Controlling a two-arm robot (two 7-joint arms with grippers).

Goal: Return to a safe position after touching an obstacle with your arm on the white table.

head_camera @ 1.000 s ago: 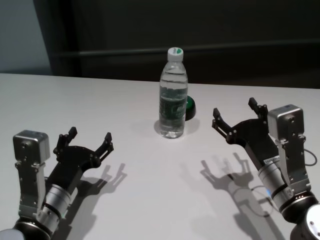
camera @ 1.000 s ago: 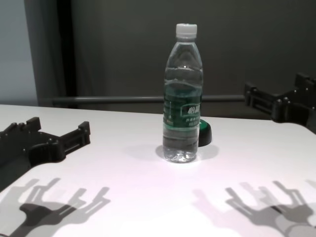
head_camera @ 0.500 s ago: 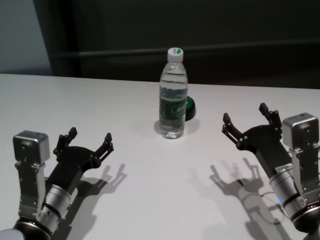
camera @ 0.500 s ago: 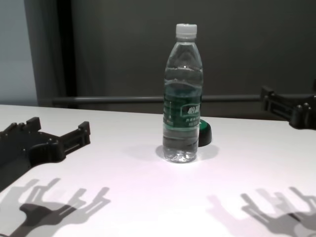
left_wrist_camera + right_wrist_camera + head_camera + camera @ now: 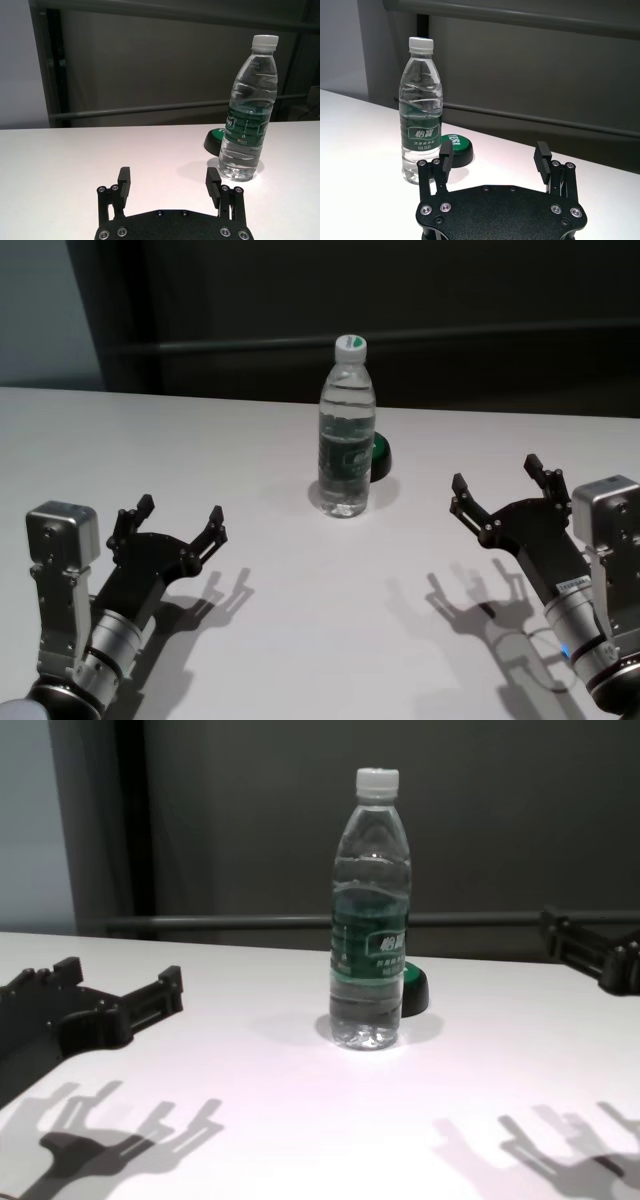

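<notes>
The obstacle, a tall clear water bottle (image 5: 346, 430) with a white cap and dark green label, stands upright at the middle back of the white table (image 5: 300, 630). It also shows in the chest view (image 5: 370, 910), the left wrist view (image 5: 248, 115) and the right wrist view (image 5: 421, 110). My right gripper (image 5: 495, 472) is open and empty, hovering to the right of the bottle and well apart from it. It also shows in its wrist view (image 5: 494, 147). My left gripper (image 5: 180, 510) is open and empty at the near left, low over the table.
A small low green-and-black round thing (image 5: 381, 455) sits just behind the bottle on its right side. A dark wall with a horizontal rail (image 5: 200, 343) runs behind the table's far edge.
My right gripper has drawn back toward me and to the right, away from the bottle. The bottle stands where it was. The left arm has not moved.
</notes>
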